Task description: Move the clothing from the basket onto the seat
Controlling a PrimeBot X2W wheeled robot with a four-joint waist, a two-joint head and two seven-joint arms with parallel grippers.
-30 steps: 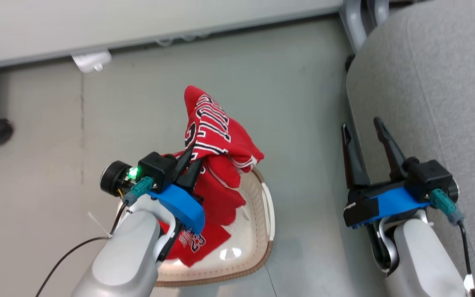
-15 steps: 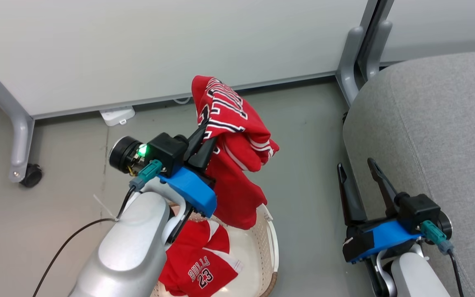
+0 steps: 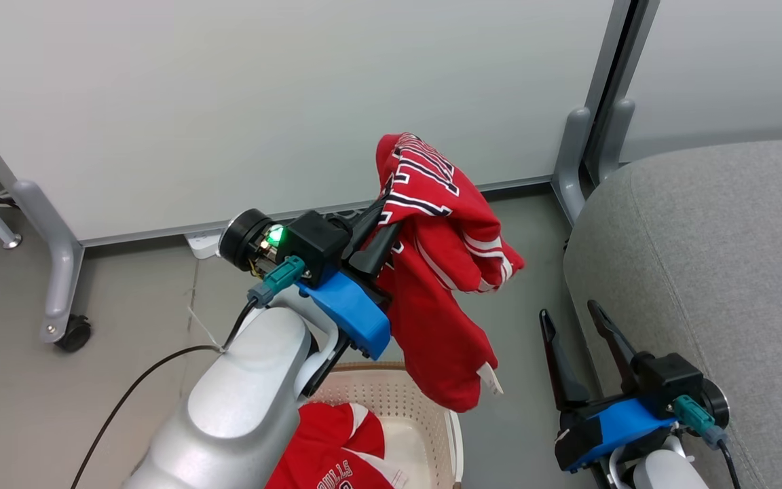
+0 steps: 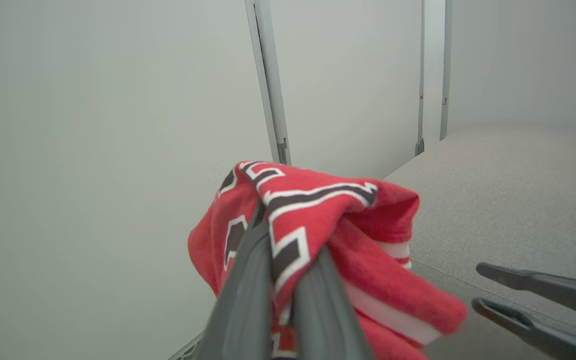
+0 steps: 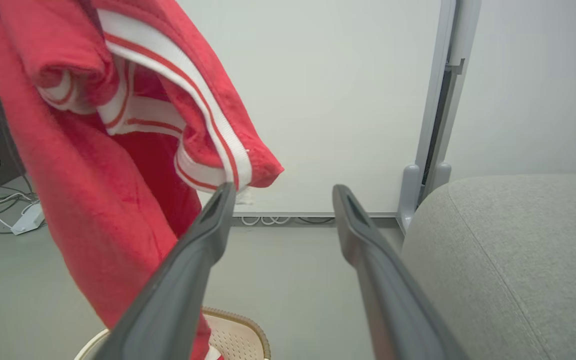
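My left gripper (image 3: pixel 379 219) is shut on a red garment of the clothing (image 3: pixel 442 285) and holds it high above the basket (image 3: pixel 391 401); it hangs free, its hem just over the rim. The left wrist view has the fabric (image 4: pixel 318 220) pinched between the two fingers (image 4: pixel 245 295). A second red garment (image 3: pixel 337 448) lies in the basket at the bottom edge. The grey seat (image 3: pixel 717 272) fills the right side. My right gripper (image 3: pixel 571 314) stands open and empty beside the seat's left edge. In the right wrist view the hanging garment (image 5: pixel 93 165) is to the left of the fingers (image 5: pixel 208 235).
A pale partition wall (image 3: pixel 262 102) with grey feet (image 3: pixel 58 272) and a castor (image 3: pixel 73 336) runs along the back. A second post (image 3: pixel 578 156) stands by the seat's corner. A black cable (image 3: pixel 140 380) trails from my left arm over bare grey floor (image 3: pixel 24 407).
The head camera has tilted up, so the basket has slid to the bottom edge. My left gripper has lifted the red garment clear of the basket and carried it rightward. The right gripper stays open.
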